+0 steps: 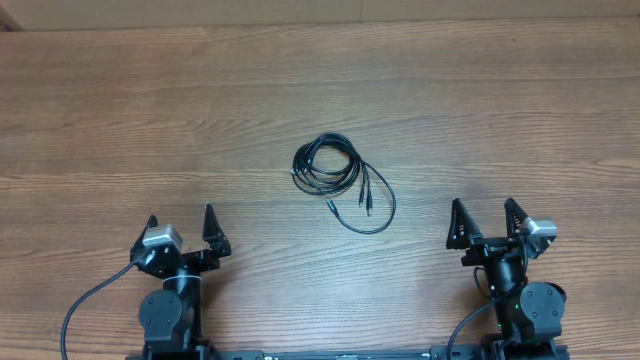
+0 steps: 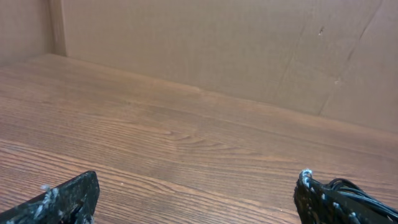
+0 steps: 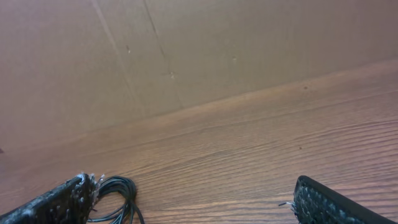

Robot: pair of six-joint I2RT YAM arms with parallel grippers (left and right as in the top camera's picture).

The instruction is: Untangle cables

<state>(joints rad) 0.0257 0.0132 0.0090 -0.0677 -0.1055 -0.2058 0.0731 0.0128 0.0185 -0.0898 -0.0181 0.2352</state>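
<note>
The cables [image 1: 338, 176] lie in a tangled coil at the middle of the wooden table, thin black cords with small plug tips trailing to the lower right. Part of the coil shows in the right wrist view [image 3: 118, 198] and at the edge of the left wrist view [image 2: 357, 190]. My left gripper [image 1: 182, 233] rests near the front left, open and empty, well left of the cables. My right gripper [image 1: 487, 222] rests near the front right, open and empty, well right of them.
The wooden table [image 1: 150, 110] stretches to a cardboard wall [image 2: 205, 43] at the back. Thin black wires [image 1: 85, 300] run from the grippers to the front edge.
</note>
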